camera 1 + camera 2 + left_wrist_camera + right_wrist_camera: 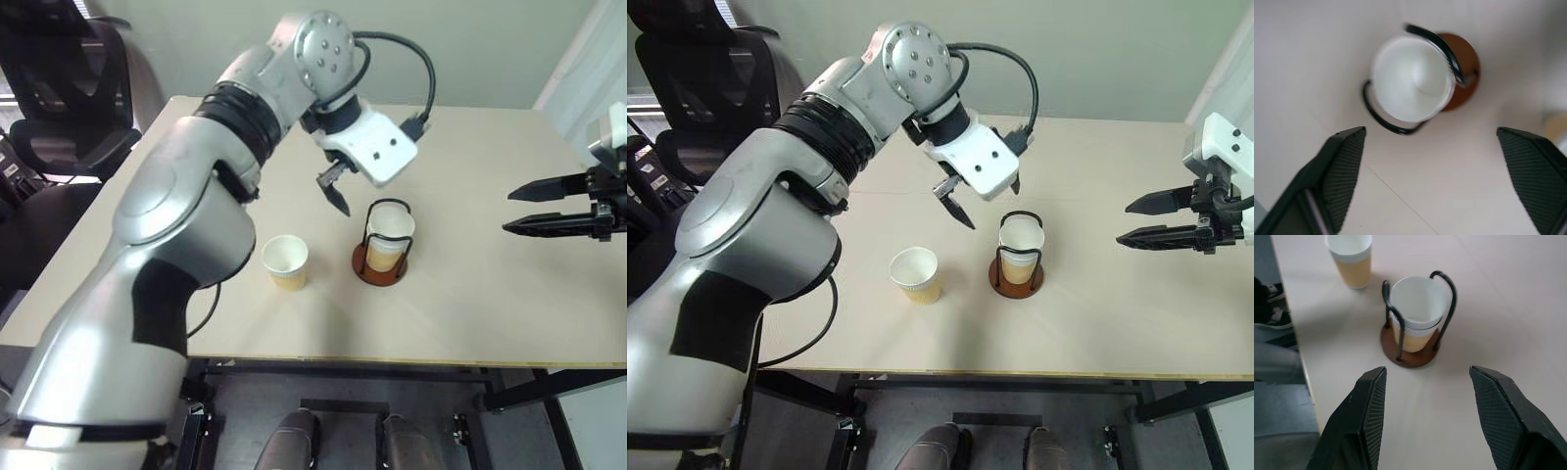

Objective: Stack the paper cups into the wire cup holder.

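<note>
left gripper [1430, 181]: black two-finger gripper, jaws spread wide, nothing between them; hangs over the holder, pointing steeply down at it
left arm pose: silver arm reaches across the table from the robot's left, wrist bent down, fingertips just above and left of the holder's top loop
right gripper [1425, 416]: black ribbed fingers apart, empty; off at the table's right side, well apart from the holder, aimed at it and slightly downward
wire cup holder [359, 262]: round reddish-brown disc base with thin black wire loops rising upright; stands near mid-table
stacked paper cups [1418, 316]: tan-yellow tapered paper cups with white inside and white rolled rim, seated inside the wire loops; a second rim line shows below the top rim, so at least two nested; mouth up, long axis vertical
loose paper cup [285, 261]: same tan-yellow cup, upright, mouth up; alone on the table, near the holder on its left, not touching
table [490, 304]: pale beige flat top
</note>
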Tool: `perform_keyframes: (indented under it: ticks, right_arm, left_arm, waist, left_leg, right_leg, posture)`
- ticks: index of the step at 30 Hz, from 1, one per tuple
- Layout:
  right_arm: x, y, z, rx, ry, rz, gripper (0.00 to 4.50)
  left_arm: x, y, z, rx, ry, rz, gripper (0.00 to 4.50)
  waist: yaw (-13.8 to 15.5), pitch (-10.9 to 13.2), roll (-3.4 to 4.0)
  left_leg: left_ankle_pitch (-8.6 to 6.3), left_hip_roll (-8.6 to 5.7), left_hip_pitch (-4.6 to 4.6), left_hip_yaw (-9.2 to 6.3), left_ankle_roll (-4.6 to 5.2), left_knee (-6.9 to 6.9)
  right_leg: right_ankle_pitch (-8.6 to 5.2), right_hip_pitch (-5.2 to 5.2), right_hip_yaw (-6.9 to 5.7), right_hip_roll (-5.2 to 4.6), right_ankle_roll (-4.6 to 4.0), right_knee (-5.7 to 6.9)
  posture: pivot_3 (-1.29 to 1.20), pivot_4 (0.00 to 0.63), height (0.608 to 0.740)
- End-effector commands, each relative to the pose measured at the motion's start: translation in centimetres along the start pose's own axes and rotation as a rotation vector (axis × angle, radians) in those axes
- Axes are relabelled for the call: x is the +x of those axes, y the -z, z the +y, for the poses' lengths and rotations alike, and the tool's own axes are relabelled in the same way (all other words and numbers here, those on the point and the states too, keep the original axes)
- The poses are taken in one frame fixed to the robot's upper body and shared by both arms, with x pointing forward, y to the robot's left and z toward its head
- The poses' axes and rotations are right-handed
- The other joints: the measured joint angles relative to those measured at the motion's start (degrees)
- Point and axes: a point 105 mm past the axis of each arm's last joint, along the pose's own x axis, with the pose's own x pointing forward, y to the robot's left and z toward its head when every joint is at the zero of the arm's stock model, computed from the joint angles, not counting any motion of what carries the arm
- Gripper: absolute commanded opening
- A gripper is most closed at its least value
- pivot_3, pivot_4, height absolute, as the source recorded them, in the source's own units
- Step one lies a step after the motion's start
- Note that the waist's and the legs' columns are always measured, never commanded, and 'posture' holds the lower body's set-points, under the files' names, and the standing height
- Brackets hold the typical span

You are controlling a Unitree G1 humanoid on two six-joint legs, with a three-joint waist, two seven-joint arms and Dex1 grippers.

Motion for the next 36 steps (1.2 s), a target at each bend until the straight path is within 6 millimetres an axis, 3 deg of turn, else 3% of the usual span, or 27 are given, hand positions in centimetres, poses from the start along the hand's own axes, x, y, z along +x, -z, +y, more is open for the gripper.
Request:
perform_keyframes:
  ticks: [1,5,11,14,19,25,32,36]
  right_arm:
    - [-0.2,-1.4,0.0,-0.047,0.044,-0.02,2.7]
    - [0.7,-1.7,0.9,-0.062,0.01,-0.02,2.7]
    - [1.0,-2.2,0.6,-0.058,0.004,-0.032,2.7]
    - [1.1,-2.6,1.3,-0.03,-0.047,-0.026,2.7]
    - [1.0,-2.5,1.6,-0.024,-0.083,0.001,2.7]
    - [1.1,-2.5,1.3,-0.028,-0.087,0.006,2.7]
    - [1.1,-2.6,0.9,-0.038,-0.082,0.007,2.7]
    - [1.2,-2.7,0.8,-0.043,-0.081,0.004,2.7]
  left_arm:
    - [-1.5,0.4,-0.5,-0.06,-0.048,-0.062,4.47]
    - [-3.0,2.3,-2.7,-0.132,-0.081,-0.075,4.47]
    - [-4.7,3.4,-5.1,-0.165,-0.077,-0.06,4.47]
    - [-6.2,4.7,-7.4,-0.17,-0.046,0.027,4.47]
    - [-7.0,6.4,-10.4,-0.13,0.081,0.18,4.47]
    - [-6.5,6.3,-13.7,-0.089,0.225,0.203,4.47]
    - [-3.8,5.7,-18.0,-0.059,0.363,0.123,4.47]
    - [-3.1,6.4,-18.0,-0.005,0.38,0.141,4.47]
  waist:
    - [-0.18,0.0,0.01]
    - [-0.35,0.0,0.08]
    - [-0.03,0.0,0.08]
    - [-0.14,0.0,0.14]
    - [-0.1,0.0,0.15]
    - [-0.26,-0.02,0.16]
    - [-0.43,-0.05,0.27]
    - [-0.29,-0.05,0.25]
  left_leg:
    - [0.0,-0.01,0.03,0.01,0.0,-0.03]
    - [0.0,0.05,0.04,0.0,-0.02,-0.06]
    - [0.02,-0.07,-0.04,-0.11,-0.03,-0.03]
    - [0.02,-0.14,-0.08,-0.12,-0.05,-0.02]
    - [0.03,-0.32,0.01,-0.18,-0.2,-0.12]
    - [-0.02,-0.43,-0.01,-0.4,-0.34,-0.06]
    - [-0.09,-0.3,0.03,-0.52,-0.55,-0.11]
    - [-0.09,-0.2,0.0,-0.53,-0.63,-0.04]
  right_leg:
    - [0.04,0.0,-0.03,0.02,0.08,0.01]
    - [0.11,-0.03,-0.12,0.13,0.19,0.03]
    - [-0.14,-0.03,-0.2,0.0,-0.2,0.0]
    - [-0.15,-0.05,-0.16,-0.04,-0.19,-0.04]
    - [-0.39,-0.02,-0.36,0.04,-0.22,0.04]
    - [-0.53,0.02,-0.29,-0.15,-0.28,0.03]
    - [-0.68,0.04,-0.2,-0.26,-0.39,0.05]
    - [-0.69,0.02,-0.34,-0.12,-0.45,0.11]
  posture:
    - [0.0,0.15,0.74]
    - [0.0,0.15,0.74]
    - [0.0,0.15,0.74]
    - [0.0,0.15,0.74]
    - [0.0,0.15,0.74]
    - [0.0,0.15,0.74]
    - [0.0,0.15,0.74]
    - [0.0,0.15,0.74]
